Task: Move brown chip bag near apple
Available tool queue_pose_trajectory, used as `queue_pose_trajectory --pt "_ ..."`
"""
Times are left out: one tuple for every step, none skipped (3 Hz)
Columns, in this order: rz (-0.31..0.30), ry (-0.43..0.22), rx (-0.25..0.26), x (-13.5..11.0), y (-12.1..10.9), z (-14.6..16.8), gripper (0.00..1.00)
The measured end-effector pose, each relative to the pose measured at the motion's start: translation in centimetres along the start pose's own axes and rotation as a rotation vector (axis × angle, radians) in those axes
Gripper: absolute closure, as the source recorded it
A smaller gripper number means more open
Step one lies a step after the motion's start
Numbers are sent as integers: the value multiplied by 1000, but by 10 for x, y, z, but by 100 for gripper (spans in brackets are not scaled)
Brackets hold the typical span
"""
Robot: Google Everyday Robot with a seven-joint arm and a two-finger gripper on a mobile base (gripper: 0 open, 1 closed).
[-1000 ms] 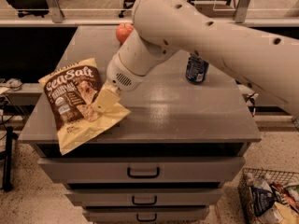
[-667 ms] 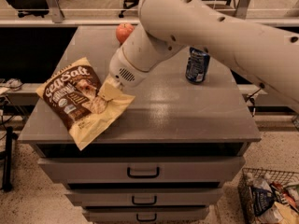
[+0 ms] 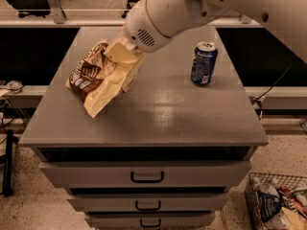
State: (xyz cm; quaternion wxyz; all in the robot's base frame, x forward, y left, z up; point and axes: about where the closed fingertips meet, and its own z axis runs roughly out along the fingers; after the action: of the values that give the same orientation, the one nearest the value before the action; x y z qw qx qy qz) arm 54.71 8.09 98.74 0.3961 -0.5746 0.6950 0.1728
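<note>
Raised since earlier, the brown chip bag [image 3: 98,78] hangs upper left, the claw [image 3: 122,51] pinching its edge to carry it across the bench [image 3: 168,114]. No apple shows.

- The gripper [image 3: 123,51], over the left rear of the grey drawer cabinet [image 3: 158,116], pinches the top edge of the tilted brown chip bag [image 3: 96,83].
- A blue soda can [image 3: 203,63] stands upright, well apart to the right.
- A wire basket [image 3: 253,198] sits on the floor at lower right.

Soda can [image 3: 204,63] upright on drawer cabinet [image 3: 158,116] — wire basket [image 3: 276,177] beside
</note>
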Motion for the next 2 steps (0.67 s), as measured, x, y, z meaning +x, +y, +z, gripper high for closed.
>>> queue_pose_trajectory --pt "-8 -12 9 -3 1 0 100" --pt "-34 -31 92 -5 -18 0 100"
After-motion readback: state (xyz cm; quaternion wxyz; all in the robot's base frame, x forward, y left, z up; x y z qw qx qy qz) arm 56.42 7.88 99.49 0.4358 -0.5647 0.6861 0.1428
